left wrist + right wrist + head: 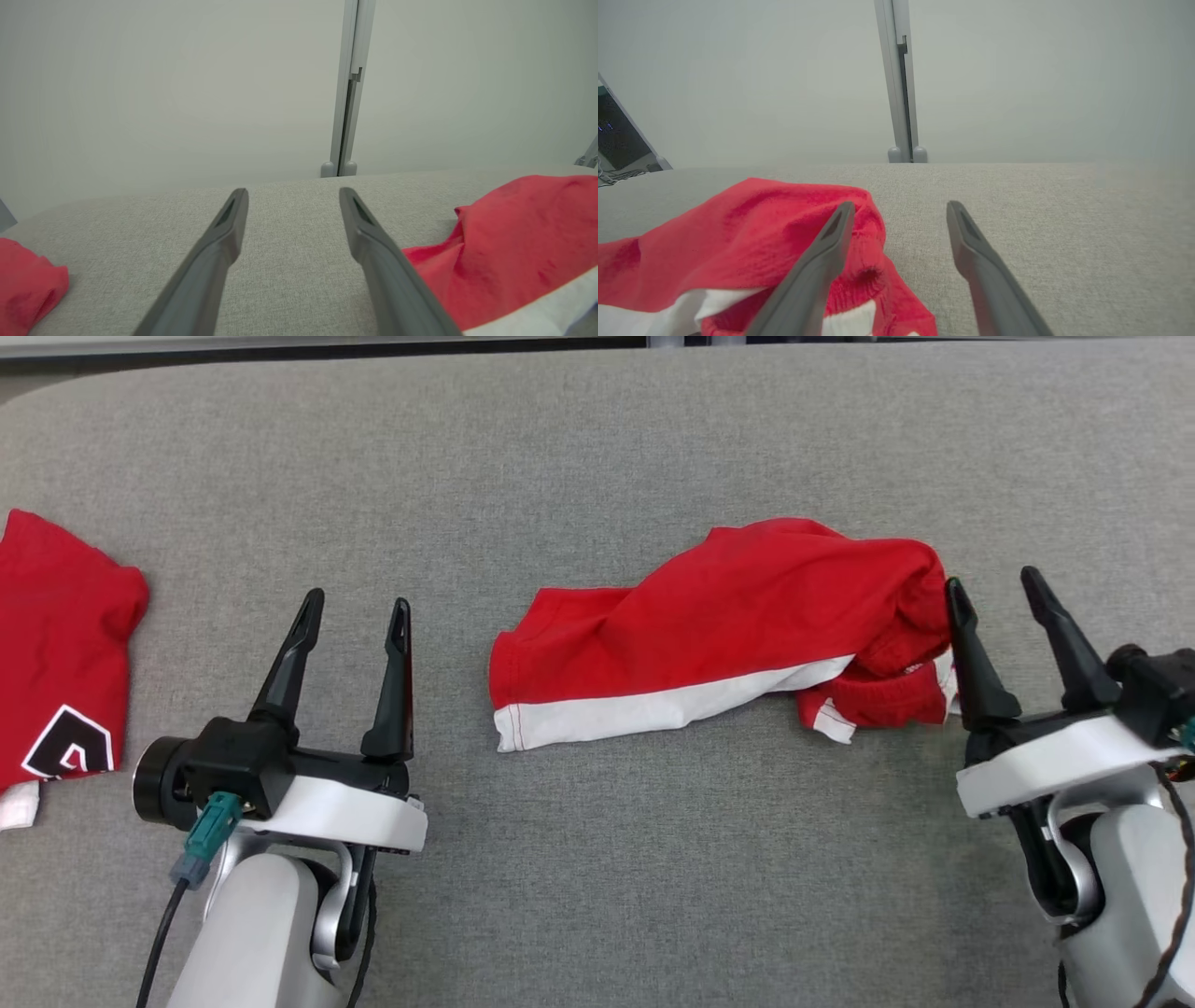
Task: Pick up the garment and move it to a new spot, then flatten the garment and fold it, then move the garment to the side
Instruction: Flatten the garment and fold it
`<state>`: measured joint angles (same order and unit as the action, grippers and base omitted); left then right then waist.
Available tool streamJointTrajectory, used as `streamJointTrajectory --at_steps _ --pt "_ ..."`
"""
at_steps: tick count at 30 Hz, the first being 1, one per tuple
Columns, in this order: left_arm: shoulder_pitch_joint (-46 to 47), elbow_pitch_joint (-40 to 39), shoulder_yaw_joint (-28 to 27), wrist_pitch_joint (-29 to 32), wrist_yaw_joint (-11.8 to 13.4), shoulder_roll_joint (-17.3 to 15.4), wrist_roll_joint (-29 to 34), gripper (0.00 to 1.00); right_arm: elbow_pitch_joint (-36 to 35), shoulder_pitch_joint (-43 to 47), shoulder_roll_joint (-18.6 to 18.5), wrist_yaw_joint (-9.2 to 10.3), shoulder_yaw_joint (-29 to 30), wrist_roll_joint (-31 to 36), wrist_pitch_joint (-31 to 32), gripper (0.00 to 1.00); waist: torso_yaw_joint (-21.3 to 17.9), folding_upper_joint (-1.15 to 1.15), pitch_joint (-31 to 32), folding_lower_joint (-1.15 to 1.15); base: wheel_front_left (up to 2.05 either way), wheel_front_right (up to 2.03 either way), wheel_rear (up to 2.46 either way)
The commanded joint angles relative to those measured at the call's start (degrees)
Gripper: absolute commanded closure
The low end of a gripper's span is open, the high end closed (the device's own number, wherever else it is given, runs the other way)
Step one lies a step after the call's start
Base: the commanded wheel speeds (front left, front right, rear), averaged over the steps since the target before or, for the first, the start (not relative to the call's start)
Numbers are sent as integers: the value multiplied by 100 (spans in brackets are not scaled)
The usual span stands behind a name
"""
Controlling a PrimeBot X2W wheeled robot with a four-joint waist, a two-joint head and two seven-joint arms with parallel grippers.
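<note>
Lying apart, two garments, two spread grippers

No legible text; emblem on red shirt unreadable

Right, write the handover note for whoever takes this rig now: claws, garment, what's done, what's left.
The left claw: open, empty, over bare table, to the left of the garment.
The right claw: open, nothing between its fingers. Its inner finger is at the garment's bunched right end; I cannot tell if it touches.
The garment: red with white trim, crumpled mid-table, neither flat nor folded.
A second red garment lies at the table's left edge.
Done: nothing I can confirm; the move to a new spot cannot be judged.
Left: flatten it, fold it, move it to the side.
</note>
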<state>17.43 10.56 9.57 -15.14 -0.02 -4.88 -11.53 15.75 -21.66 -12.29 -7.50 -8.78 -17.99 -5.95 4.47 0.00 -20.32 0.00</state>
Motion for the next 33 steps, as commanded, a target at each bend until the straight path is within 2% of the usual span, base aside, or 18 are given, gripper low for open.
streamJointTrajectory --at_steps 1,7,16,33 --pt "-67 16 -59 0 -19 -41 53 0 -147 98 -68 2 64 25 -158 0 -86 0 123 0 0 0 0" --pt "-304 49 -205 0 8 -114 76 0 -757 535 -32 1 236 286 -420 0 -239 0 480 0 0 0 0" --pt "-731 182 -204 0 27 -186 94 0 -1261 1532 234 1 328 469 -95 0 -363 0 1056 0 0 0 0" --pt "-826 177 -92 47 81 -253 33 0 -1579 1877 360 1 365 633 204 0 -385 0 1087 0 0 0 0"
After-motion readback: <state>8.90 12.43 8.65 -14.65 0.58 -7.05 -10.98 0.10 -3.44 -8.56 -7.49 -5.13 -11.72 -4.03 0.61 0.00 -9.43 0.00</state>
